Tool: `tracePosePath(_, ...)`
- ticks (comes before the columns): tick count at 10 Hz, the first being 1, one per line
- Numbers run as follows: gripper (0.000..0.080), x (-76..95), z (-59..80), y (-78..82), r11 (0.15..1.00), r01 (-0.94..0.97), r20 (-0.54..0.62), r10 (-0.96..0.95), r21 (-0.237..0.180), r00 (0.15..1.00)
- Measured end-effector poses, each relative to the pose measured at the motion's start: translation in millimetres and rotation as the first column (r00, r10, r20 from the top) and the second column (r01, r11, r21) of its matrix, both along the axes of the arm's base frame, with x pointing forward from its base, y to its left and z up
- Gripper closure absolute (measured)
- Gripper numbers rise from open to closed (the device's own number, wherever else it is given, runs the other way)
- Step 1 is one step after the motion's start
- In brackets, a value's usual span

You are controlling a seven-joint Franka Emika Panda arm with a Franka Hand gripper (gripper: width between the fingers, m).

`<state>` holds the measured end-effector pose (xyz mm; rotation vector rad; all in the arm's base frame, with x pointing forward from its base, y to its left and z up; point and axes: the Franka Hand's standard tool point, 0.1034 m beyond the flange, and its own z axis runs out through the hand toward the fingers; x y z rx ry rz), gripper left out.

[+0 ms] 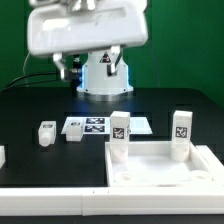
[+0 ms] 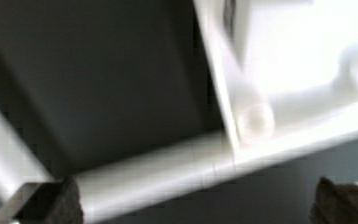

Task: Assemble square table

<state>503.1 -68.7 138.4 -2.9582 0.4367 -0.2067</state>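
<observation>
1. Fingers (image 2: 39, 203): standing open and gripping nothing. Only the dark table (image 2: 105, 100) and blurred white plastic are showing between and beyond the tips. In the exterior view the tips are showing under the arm's white head (image 1: 85, 30).
2. White piece (image 1: 2, 155): being cut off by the exterior view's left edge and lying on the table, well apart from the fingers. Its kind cannot be told.
3. First loose leg (image 1: 47, 133): lying low on the table, well apart from the fingers. It is too foreshortened to tell its long axis.
4. Second loose leg (image 1: 75, 130): lying just beside the marker board (image 1: 100, 124), likewise foreshortened.
5. Left upright leg (image 1: 120, 135): standing at the square panel's far corner, with its long axis running vertical and its tagged face turning toward the camera.
6. Square panel (image 1: 150, 172): lying flat with its raised rim pointing upward and its sides running square to the table's front edge. Being square, it is showing no long axis. Its shallow hollow is carrying the two upright legs at the far corners. In the wrist view the panel (image 2: 309, 60) is lying below and beyond the fingers, untouched, with a blurred round spot (image 2: 256, 120) near its edge.
7. Right upright leg (image 1: 181, 130): standing at the panel's other far corner, with its axis running vertical and its tag facing the camera.
</observation>
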Motion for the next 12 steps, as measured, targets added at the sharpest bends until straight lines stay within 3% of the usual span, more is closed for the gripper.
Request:
tracePosePath(1,0.0150,-2.8,-6.3,-5.1,1.000,-0.018,-0.082,0.020,0.020,0.996)
tracePosePath(2,0.0150,-7.3,-15.9,-2.2,1.000,0.007,-0.120,-0.004,0.025,0.993)
tracePosePath(3,0.0150,-10.7,-17.3,6.2,0.999,0.017,-0.159,-0.011,0.041,0.987)
tracePosePath(5,0.0150,-13.6,-16.4,9.3,0.994,0.013,-0.271,0.016,0.106,0.962)
tracePosePath(7,0.0150,-25.9,-28.1,4.6,0.987,-0.001,-0.405,0.066,0.161,0.912)
tracePosePath(9,0.0150,-49.4,-38.5,-12.4,0.988,-0.055,-0.598,0.133,0.147,0.790)
tracePosePath(10,0.0150,-46.3,-44.8,-11.2,0.987,-0.075,-0.623,0.148,0.142,0.768)
tracePosePath(11,0.0150,-44.9,-47.4,-7.0,0.985,-0.064,-0.612,0.150,0.159,0.777)
tracePosePath(12,0.0150,-53.4,-45.4,-6.6,0.981,-0.052,-0.665,0.165,0.186,0.728)
